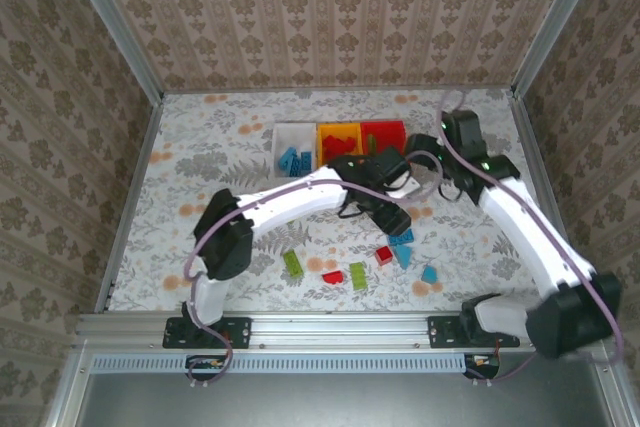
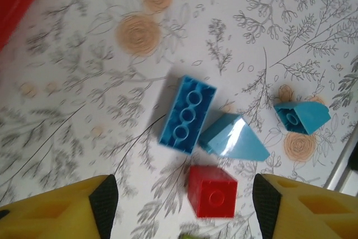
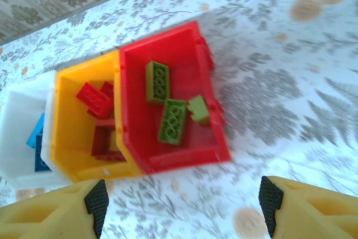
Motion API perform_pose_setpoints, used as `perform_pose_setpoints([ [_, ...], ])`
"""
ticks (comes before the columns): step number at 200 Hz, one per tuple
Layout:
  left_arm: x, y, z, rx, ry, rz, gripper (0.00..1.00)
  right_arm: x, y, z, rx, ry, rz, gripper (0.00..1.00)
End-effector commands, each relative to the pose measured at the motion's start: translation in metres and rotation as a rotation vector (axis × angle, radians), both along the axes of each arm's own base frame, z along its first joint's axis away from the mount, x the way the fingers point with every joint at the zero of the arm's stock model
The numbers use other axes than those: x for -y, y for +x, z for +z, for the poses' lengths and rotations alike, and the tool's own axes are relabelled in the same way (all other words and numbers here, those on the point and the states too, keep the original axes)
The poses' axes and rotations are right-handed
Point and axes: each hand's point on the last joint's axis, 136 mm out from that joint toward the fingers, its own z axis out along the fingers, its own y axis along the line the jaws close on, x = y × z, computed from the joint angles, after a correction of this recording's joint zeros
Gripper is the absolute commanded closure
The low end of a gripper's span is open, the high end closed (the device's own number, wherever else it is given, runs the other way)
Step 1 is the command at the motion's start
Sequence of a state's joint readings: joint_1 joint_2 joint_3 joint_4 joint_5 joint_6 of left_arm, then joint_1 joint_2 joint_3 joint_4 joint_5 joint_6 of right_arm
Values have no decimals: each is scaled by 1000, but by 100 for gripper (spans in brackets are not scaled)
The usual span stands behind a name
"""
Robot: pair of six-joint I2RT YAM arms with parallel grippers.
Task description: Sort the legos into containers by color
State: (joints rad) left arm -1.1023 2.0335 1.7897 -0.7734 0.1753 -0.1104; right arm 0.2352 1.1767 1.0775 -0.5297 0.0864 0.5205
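Three containers stand side by side at the back: white [image 1: 293, 131], orange-yellow [image 1: 338, 129], red [image 1: 383, 126]. The right wrist view shows green legos [image 3: 172, 120] in the red bin [image 3: 184, 158], red legos [image 3: 92, 98] in the orange-yellow bin [image 3: 67, 116] and blue ones [image 3: 36, 138] in the white bin [image 3: 17, 116]. My right gripper [image 3: 182, 205] is open and empty over the cloth just to the right of the red bin. My left gripper [image 2: 184, 205] is open above a red lego [image 2: 211, 191], which lies between its fingers. A blue brick [image 2: 187, 114] and two blue slopes [image 2: 232, 138] lie just beyond.
Loose legos lie near the table's front: green [image 1: 293, 264], red [image 1: 333, 276], green [image 1: 358, 276], blue [image 1: 429, 274]. The two arms sit close together right of centre, near the red bin. Metal rails edge the flowered cloth.
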Motion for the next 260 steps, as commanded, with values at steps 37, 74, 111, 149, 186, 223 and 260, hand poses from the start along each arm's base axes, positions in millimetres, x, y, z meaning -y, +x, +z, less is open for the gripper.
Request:
perform_pose_setpoints([
  [37, 24, -1, -48, 74, 167, -76, 25, 77, -122, -14, -95, -60, -312, 14],
  [74, 32, -1, -68, 61, 194, -60, 26, 92, -160, 0, -103, -60, -377, 11],
  [111, 33, 0, -87, 57, 228, -42, 27, 89, -165, 2, -100, -42, -357, 11],
  [149, 37, 4, -100, 59, 250, -8, 29, 80, -160, 1, -109, -23, -316, 11],
  [186, 29, 3, -114, 59, 308, 7, 37, 76, -159, -2, -115, -10, -295, 11],
  [223, 18, 6, -120, 86, 363, 21, 47, 72, -156, -5, -122, -2, -276, 12],
  [260, 16, 20, -109, 140, 358, 57, 68, 65, -152, -6, -119, 14, -237, 15],
])
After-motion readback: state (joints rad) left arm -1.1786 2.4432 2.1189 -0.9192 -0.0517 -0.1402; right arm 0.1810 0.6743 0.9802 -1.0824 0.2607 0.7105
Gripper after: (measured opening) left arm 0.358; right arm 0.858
